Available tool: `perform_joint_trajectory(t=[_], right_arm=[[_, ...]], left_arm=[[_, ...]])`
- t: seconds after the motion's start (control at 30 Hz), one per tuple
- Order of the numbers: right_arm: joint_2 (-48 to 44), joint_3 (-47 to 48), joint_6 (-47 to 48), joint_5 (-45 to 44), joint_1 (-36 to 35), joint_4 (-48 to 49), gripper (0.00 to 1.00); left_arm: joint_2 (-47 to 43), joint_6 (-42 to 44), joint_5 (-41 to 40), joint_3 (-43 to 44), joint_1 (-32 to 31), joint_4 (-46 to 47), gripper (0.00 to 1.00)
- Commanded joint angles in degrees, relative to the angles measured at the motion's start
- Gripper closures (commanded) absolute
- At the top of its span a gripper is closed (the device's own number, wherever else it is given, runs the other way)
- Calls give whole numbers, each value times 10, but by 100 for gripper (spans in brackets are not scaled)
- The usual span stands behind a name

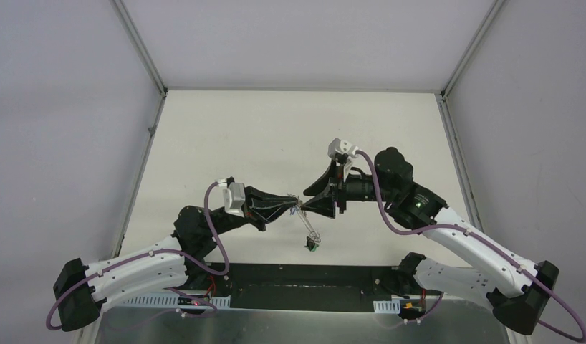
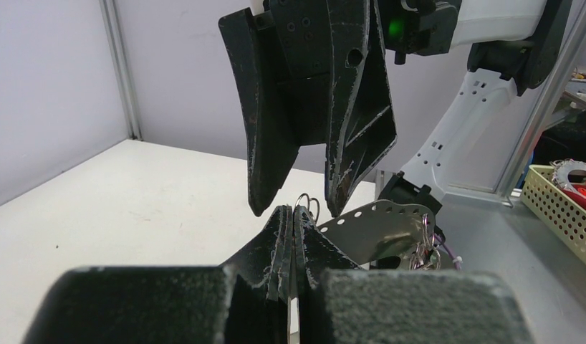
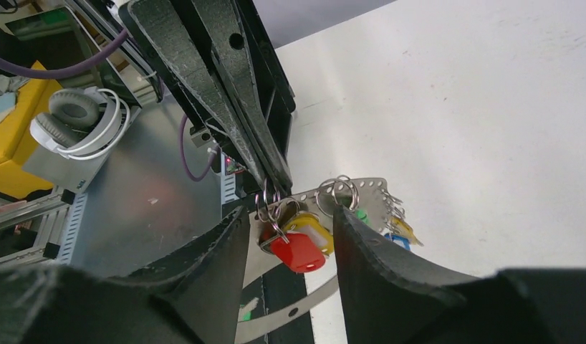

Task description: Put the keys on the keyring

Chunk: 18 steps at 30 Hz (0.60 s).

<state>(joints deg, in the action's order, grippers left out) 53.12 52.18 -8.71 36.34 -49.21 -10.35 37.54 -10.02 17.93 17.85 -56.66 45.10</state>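
The keyring [image 3: 362,188] hung in the air between the two arms, well above the table [image 1: 276,136]. It was a flat grey band pierced with holes, held at its upper edge. The left gripper [image 2: 294,233] was clenched hard there, its jaws pressed flat together on the band as far as the wrist views showed. Small split rings [image 3: 338,190] poked out just beside that grip.

The right gripper [image 3: 286,233] stood half parted on the opposite side of the keyring. Its fingers [image 3: 380,265] straddled two keys without touching either. The red-headed key [image 3: 297,252] dangled just below the band on its own small ring, and the yellow-headed key [image 3: 315,228] sat behind it, against the band. A few more keys [image 3: 361,213], one green-tagged, hung further along the keyring, on the side away from the left gripper's grip.

By my judgement the step in hand was a hand-over, with the left arm acting as a steady clamp while the right arm closed in to take hold of the keyring. Whether the red-headed key's small ring was already through a hole in the band could not be made out.

The next move would call for the right jaws to close on the keyring beside the left grip. The left grip would have to hold firm until the right one had closed, because the thin band looked likely to twist or swing under any sideways push.
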Motion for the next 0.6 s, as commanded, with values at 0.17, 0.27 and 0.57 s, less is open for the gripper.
perform_joint_trajectory(t=[0.17,0.27,0.57], right_arm=[[22,-5,-33,30,1,82,65],[26,-5,-33,30,1,80,79],[16,-4,-12,25,1,59,100]], left_arm=[[-7,-14,-14,0,-3,53,100],[-7,-16,-13,0,-3,53,100],[-19,-14,-16,0,-4,34,100]])
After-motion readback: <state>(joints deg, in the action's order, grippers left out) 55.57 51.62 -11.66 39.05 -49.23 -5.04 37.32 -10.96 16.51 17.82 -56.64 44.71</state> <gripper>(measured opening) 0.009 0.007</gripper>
